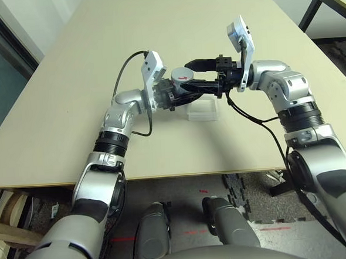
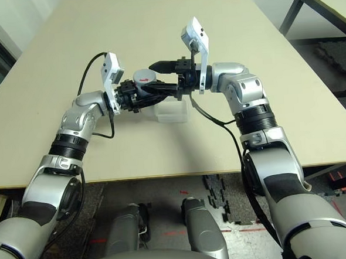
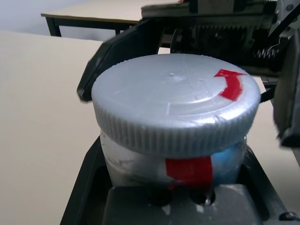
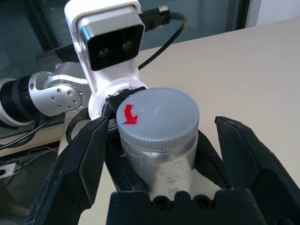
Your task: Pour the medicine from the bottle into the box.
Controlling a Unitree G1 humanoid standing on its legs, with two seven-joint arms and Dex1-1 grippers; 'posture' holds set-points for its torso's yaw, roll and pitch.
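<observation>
The left gripper [image 1: 172,98] is raised above the beige wooden table [image 1: 98,63], and its two black fingers pinch the body of the small silver-grey cylindrical bottle [image 4: 161,157] with the red stripe on its label. The left wrist view confirms this: the bottle sits seated between those fingers, its label stripe facing the camera, with its round ribbed grey cap [image 3: 176,101], marked with a red arrow, still on.

The right gripper [image 4: 161,140] has its fingers [image 4: 79,159] spread wide, one on either side of the cap. A gap shows between each finger and the cap, so they appear not to touch it, though the far side of the contact is hidden.

Below the two grippers, the small square clear plastic box [image 1: 202,111] with low walls rests on the table, directly under the right gripper's fingers and near the left gripper's tips. Its interior is too faint to judge for contents. No pills can be made out, the bottle being capped.

Farther off, a second dark-legged table [image 1: 330,2] stands to the right.
</observation>
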